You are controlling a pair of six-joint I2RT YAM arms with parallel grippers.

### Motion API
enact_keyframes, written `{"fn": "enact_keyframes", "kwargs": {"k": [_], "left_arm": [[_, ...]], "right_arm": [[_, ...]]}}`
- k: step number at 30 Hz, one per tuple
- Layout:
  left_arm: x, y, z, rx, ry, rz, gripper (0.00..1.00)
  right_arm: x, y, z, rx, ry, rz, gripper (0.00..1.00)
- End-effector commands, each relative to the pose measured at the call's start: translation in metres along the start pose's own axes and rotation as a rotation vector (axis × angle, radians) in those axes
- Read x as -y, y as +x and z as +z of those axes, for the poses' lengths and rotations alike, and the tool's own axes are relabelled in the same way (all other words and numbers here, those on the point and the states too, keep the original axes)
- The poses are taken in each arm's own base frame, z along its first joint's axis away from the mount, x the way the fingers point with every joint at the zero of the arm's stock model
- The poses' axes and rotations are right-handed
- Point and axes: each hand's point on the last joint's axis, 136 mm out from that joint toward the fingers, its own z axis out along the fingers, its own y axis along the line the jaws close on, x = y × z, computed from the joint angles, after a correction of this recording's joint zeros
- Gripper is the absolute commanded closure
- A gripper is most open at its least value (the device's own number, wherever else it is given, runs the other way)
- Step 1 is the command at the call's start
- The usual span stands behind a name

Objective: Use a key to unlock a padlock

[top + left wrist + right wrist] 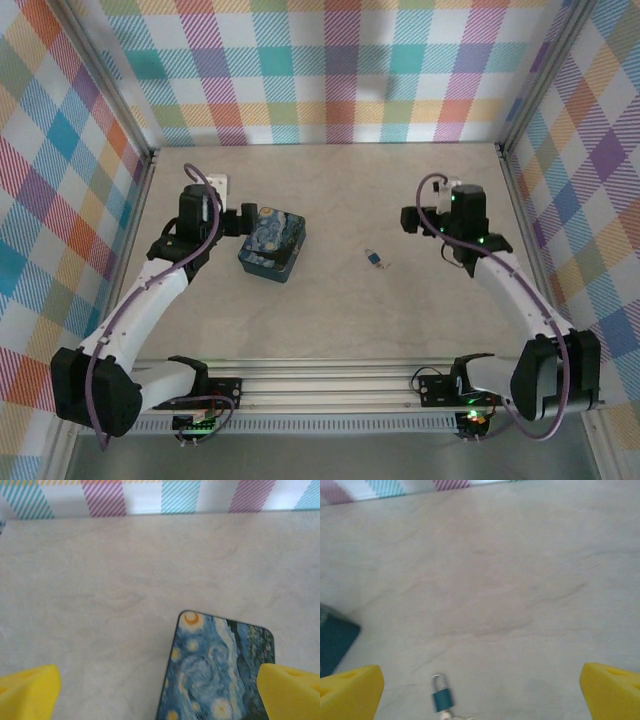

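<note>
The padlock point(441, 698) is a tiny teal body with a silver shackle, lying flat on the table; in the top view the padlock point(374, 258) sits mid-table. A pale key point(448, 714) sticks out of its bottom end, partly cut off by the frame edge. My right gripper point(480, 692) is open above the table, its yellow fingers wide apart, the padlock low between them, nearer the left finger. My right gripper point(408, 220) hovers right of the padlock. My left gripper point(160, 695) is open and holds nothing.
A boxy dark-blue tin point(272, 243) with a swirly night-sky lid lies left of centre. My left gripper point(243, 221) hovers over its left edge, one finger point(292, 692) above the lid point(215, 665). Plaid walls point(330, 70) enclose the table point(420, 320).
</note>
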Motion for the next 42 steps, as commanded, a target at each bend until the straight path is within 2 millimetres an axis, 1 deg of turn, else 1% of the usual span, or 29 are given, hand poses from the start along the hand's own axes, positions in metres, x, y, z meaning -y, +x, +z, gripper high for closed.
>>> {"fn": "enact_keyframes", "kwargs": {"k": [1,3,4,5,7,8,12,16,17,19,22,26,28,29,32,35,42], "left_arm": [[-0.013,-0.009,0.016,0.082,0.022,0.023,0.0],[-0.027,-0.005,0.02,0.127,-0.019,-0.001,0.0],[-0.034,0.002,0.022,0.146,-0.032,-0.019,0.0],[-0.04,0.004,0.023,0.167,-0.041,-0.038,0.0],[-0.048,0.017,0.029,0.175,-0.048,-0.059,0.0],[-0.05,0.025,0.032,0.166,-0.05,-0.061,0.0],[-0.053,0.067,0.047,0.112,-0.047,-0.071,0.0],[-0.062,0.092,0.054,0.122,-0.078,-0.099,0.0],[-0.064,0.096,0.055,0.129,-0.087,-0.107,0.0],[-0.069,0.101,0.056,0.155,-0.099,-0.126,0.0],[-0.072,0.106,0.06,0.183,-0.096,-0.152,0.0],[-0.071,0.109,0.07,0.198,-0.079,-0.157,0.0],[-0.071,0.115,0.077,0.186,-0.08,-0.159,0.0],[-0.072,0.117,0.079,0.185,-0.081,-0.161,0.0],[-0.073,0.122,0.084,0.174,-0.09,-0.163,0.0],[-0.071,0.125,0.094,0.13,-0.082,-0.153,0.0],[-0.065,0.124,0.096,0.122,-0.105,-0.109,0.0]], "right_arm": [[0.031,-0.012,0.001,0.163,0.145,-0.079,0.0],[0.043,-0.001,0.004,0.17,0.171,-0.053,0.0],[0.047,0.005,0.006,0.168,0.175,-0.039,0.0],[0.051,0.01,0.008,0.171,0.178,-0.028,0.0],[0.055,0.016,0.009,0.202,0.179,-0.023,0.0],[0.056,0.02,0.01,0.212,0.178,-0.023,0.0],[0.061,0.031,0.016,0.248,0.182,-0.025,0.0],[0.062,0.043,0.026,0.256,0.161,-0.022,0.0],[0.062,0.04,0.028,0.277,0.154,-0.019,0.0],[0.059,0.046,0.037,0.264,0.123,-0.016,0.0],[0.054,0.045,0.045,0.272,0.083,-0.042,0.0],[0.055,0.054,0.054,0.274,0.077,-0.045,0.0],[0.058,0.061,0.058,0.279,0.089,-0.039,0.0],[0.061,0.06,0.06,0.293,0.099,-0.036,0.0],[0.071,0.06,0.066,0.244,0.144,0.003,0.0],[0.071,0.06,0.065,0.245,0.141,0.005,0.0],[0.071,0.06,0.064,0.246,0.141,0.003,0.0]]}}
